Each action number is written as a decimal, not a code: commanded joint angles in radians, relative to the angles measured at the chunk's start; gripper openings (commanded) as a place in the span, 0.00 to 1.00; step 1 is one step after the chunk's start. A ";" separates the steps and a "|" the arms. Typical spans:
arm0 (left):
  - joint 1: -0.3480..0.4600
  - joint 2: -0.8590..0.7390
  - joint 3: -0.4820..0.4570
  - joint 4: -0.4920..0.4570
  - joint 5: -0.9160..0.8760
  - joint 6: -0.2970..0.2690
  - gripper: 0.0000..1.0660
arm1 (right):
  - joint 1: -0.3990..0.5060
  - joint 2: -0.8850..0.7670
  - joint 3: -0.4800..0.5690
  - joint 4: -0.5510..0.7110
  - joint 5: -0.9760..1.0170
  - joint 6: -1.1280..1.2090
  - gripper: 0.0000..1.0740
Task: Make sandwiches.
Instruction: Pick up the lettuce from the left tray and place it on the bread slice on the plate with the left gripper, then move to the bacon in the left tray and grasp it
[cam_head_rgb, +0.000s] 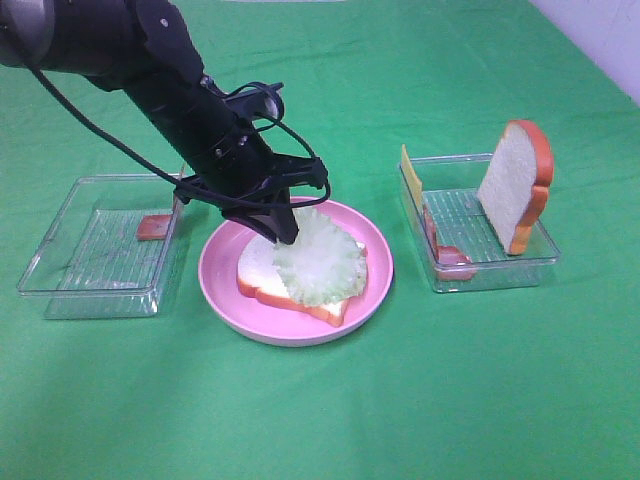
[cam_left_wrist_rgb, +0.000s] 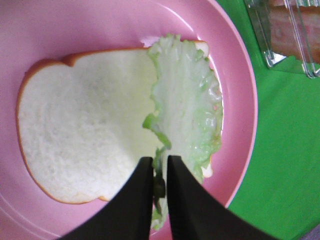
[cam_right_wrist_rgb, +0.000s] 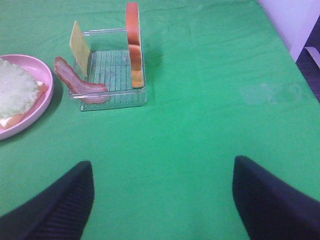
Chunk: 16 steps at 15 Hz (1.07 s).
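The sandwich is half built on the round pink plate (cam_head_rgb: 214, 282) in the middle of the green-covered desk (cam_head_rgb: 500, 400). A white bread slice (cam_head_rgb: 256, 268) with an orange-brown crust lies flat on the plate. A pale green lettuce leaf (cam_head_rgb: 322, 262) covers the half of the slice nearer the right-hand container.

The left fingers (cam_head_rgb: 283, 228) reach down onto the plate from the left side. In the left wrist view these fingers (cam_left_wrist_rgb: 132, 205) stand almost together, pinching the frilled edge of the lettuce leaf (cam_left_wrist_rgb: 187, 100) in the narrow slit between them. The rest of the leaf lies spread on the bread slice (cam_left_wrist_rgb: 85, 125), with the pink plate (cam_left_wrist_rgb: 75, 25) showing all round it.

The remaining parts wait in two clear plastic containers, one on each side of the plate.
- **Right container** (cam_head_rgb: 492, 272): a second bread slice (cam_head_rgb: 512, 185) stands upright against its far wall, and a thin yellow cheese slice (cam_head_rgb: 409, 178) leans at the end nearest the plate. A pink-red bacon strip (cam_head_rgb: 446, 256) hangs over the front corner.
- **Left container** (cam_head_rgb: 70, 262): one small bacon piece (cam_head_rgb: 155, 228) sits at the corner next to the plate.

The right fingers (cam_right_wrist_rgb: 60, 205) are spread wide with nothing between them — only bare green cloth lies below. They hover well apart from the right container (cam_right_wrist_rgb: 115, 97). The cheese slice (cam_right_wrist_rgb: 80, 42), bacon strip (cam_right_wrist_rgb: 75, 80) and edge-on bread slice (cam_right_wrist_rgb: 133, 45) show beyond them.
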 joint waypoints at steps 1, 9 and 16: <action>0.001 -0.002 0.006 0.000 -0.016 -0.009 0.35 | -0.004 -0.015 0.002 0.001 -0.008 -0.012 0.68; 0.076 -0.107 -0.147 0.106 0.096 -0.150 0.68 | -0.004 -0.015 0.002 0.001 -0.008 -0.012 0.68; 0.086 -0.093 -0.309 0.570 0.362 -0.449 0.66 | -0.004 -0.015 0.002 0.001 -0.008 -0.012 0.68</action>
